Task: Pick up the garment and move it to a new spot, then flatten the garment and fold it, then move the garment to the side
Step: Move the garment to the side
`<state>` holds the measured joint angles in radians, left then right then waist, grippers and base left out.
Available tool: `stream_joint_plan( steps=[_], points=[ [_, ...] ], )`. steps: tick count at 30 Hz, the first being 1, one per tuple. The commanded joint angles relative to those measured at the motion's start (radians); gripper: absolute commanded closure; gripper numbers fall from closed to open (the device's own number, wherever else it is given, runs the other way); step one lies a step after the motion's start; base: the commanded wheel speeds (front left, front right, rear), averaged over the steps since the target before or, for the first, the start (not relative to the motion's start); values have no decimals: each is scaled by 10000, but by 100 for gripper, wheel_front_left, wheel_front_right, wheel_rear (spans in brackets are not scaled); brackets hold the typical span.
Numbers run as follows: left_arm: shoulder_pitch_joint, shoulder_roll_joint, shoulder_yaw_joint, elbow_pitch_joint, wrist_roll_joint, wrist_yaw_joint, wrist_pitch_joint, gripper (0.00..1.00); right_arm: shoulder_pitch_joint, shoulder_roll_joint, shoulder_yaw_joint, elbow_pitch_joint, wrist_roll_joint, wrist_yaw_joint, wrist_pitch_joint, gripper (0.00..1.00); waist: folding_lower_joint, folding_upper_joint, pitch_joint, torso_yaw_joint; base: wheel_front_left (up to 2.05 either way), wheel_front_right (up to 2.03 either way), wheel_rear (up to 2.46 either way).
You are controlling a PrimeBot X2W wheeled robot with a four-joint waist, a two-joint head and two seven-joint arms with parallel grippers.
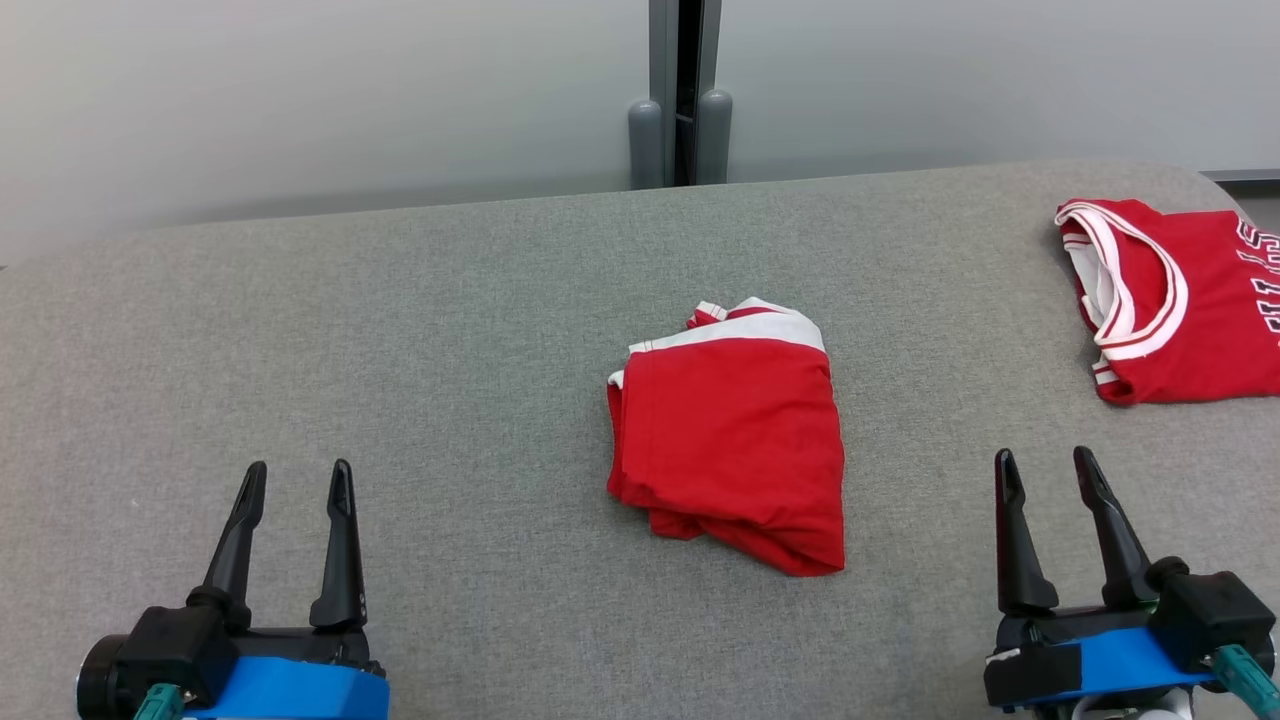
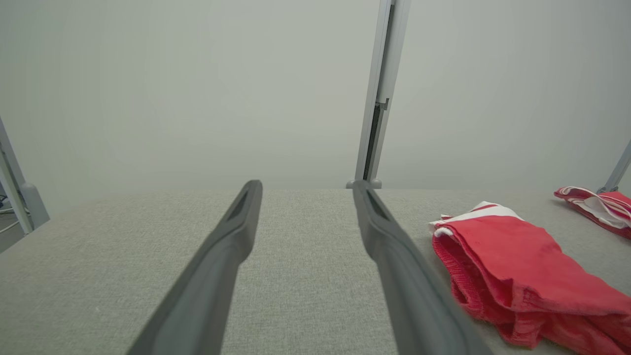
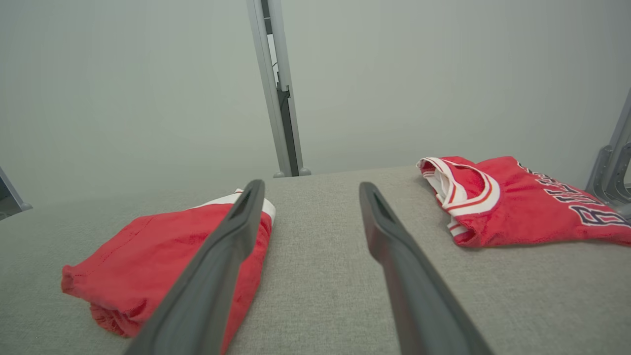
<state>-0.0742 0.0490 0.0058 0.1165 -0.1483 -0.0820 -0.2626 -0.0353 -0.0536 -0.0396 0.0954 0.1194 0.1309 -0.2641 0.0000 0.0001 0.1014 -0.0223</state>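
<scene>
A red garment (image 1: 730, 450) with a white band lies folded in a compact bundle at the middle of the grey fabric table (image 1: 400, 330). My left gripper (image 1: 298, 466) rests open at the lower left, well left of the bundle and holding nothing. My right gripper (image 1: 1044, 453) rests open at the lower right, a short way right of it, also holding nothing. The left wrist view has the left gripper (image 2: 306, 185) open with the garment (image 2: 512, 256) off to its right. In the right wrist view the right gripper (image 3: 311, 184) is open, and the garment (image 3: 148, 256) lies behind its left finger.
A second red jersey (image 1: 1190, 320) with white trim and white and dark lettering lies at the table's far right edge, also seen as the jersey (image 3: 512, 207) and the jersey (image 2: 596, 204). A grey post (image 1: 680, 95) stands behind the table's far edge against a pale wall.
</scene>
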Motion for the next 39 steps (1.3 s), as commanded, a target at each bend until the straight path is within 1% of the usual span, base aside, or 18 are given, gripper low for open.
stream_joint_plan(
  steps=[1, 7, 10, 14, 18, 21, 30, 34, 39],
  points=[
    [89, 37, 13, 22, 4, 19, -28, 0, 79, 39, 41, 109, -88, -5, 7, 0, 0, -1, 12, 24, 0, 0, 0],
    [-153, 37, -23, 21, 17, 2, -28, 0, -906, -189, 689, 504, -403, -5, 7, 0, 0, -1, 136, 149, 0, 0, 0],
    [-258, 37, -31, 5, 9, -26, -28, 0, -1572, -285, 1034, 957, -470, -5, 7, 0, 0, -1, 240, 238, 0, 0, 0],
    [-399, 37, -146, -24, -43, -55, -29, 0, -2609, -301, 1267, 2040, -576, -5, 273, 0, 0, -1, 447, 427, 0, 0, 0],
    [-557, 37, -296, -41, -127, -20, -28, 0, -3358, -251, 1243, 3306, -694, -5, 724, 0, 0, -1, 705, 694, 0, 0, 0],
    [-671, 37, -347, -21, -174, 6, -28, 0, -3769, -217, 1208, 4279, -740, -5, 842, 0, 0, -1, 886, 879, 0, 0, 0],
    [-892, 35, -485, 10, -291, 64, -28, 0, -4750, -213, 888, 6908, -759, -5, 524, 0, 0, -1, 1294, 1293, 0, 0, 0],
    [-952, 35, -549, 22, -322, 104, -28, 0, -5058, -188, 653, 7881, -809, -5, 427, 0, 0, -1, 1346, 1386, 0, 0, 0],
    [-997, 35, -592, 39, -353, 126, -28, 0, -5201, -67, 770, 8807, -595, -5, 380, 0, 0, -1, 1392, 1451, 0, 0, 0]
  ],
)
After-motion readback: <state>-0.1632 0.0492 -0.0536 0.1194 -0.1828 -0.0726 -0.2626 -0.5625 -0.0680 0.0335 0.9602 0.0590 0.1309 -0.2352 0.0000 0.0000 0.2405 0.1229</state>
